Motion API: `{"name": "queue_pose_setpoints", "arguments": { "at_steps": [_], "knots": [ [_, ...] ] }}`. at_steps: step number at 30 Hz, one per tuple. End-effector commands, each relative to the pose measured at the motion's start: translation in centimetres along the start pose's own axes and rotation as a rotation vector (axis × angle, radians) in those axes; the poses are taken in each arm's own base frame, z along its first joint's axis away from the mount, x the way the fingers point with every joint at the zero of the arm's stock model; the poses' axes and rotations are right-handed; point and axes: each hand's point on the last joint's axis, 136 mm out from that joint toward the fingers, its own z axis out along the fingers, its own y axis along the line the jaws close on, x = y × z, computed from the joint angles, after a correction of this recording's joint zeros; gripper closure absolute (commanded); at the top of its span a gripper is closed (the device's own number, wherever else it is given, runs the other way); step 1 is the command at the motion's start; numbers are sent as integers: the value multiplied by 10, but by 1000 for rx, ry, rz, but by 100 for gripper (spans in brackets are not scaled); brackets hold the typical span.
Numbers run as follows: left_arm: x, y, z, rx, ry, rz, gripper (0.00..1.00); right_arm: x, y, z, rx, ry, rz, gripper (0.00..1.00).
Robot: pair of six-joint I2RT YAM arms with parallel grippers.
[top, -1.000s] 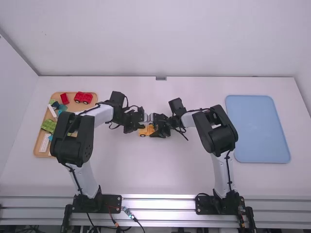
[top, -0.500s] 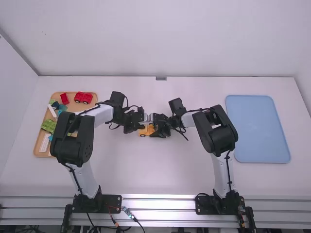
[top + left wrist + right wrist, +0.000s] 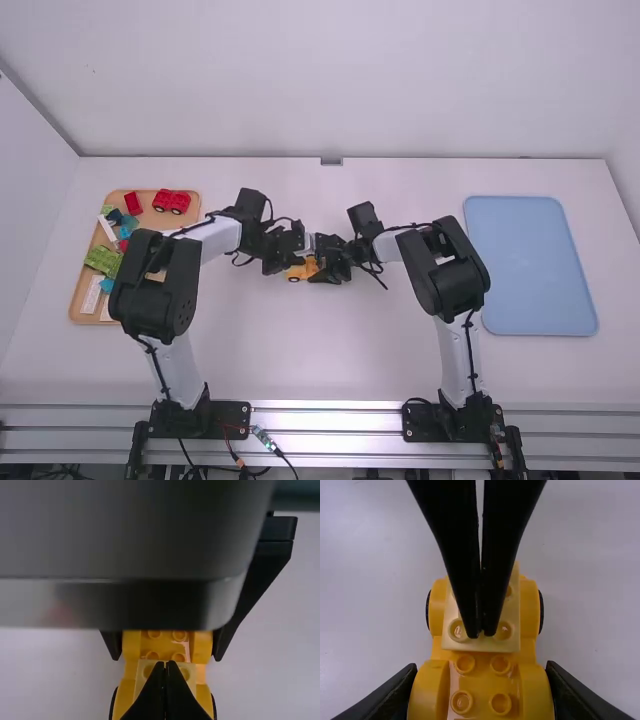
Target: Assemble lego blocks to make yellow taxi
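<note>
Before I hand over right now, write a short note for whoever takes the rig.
Left gripper: fingers shut, tips at the pale yellow block, holding nothing.
Right gripper: clamped on both sides of the yellow car, mid-table.
Done: wheels on; pale yellow block sits on the car.
Left: probably check that block's seating, then release. Studs beside it are bare; whether more goes there, I can't tell. Other pieces lie in the tan tray.

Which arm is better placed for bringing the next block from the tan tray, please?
Probably the left: the left tool is shut and empty, with the tray on that side, while the right tool holds the yellow taxi body.
</note>
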Motion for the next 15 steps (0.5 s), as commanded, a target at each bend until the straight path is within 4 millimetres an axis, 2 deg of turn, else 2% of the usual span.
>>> {"name": "queue_pose_setpoints", "arguments": {
  "at_steps": [1, 7, 15],
  "knots": [
    [23, -12, 13, 47, 66, -74, 98, -3, -6, -5, 31, 27, -7, 52],
    [25, -15, 12, 57, 78, -94, 98, -2, -6, -5, 33, 31, -7, 52],
    [39, -11, 9, 29, 146, -125, 98, 0, -9, -9, 41, 31, 2, 52]
  ]
}}
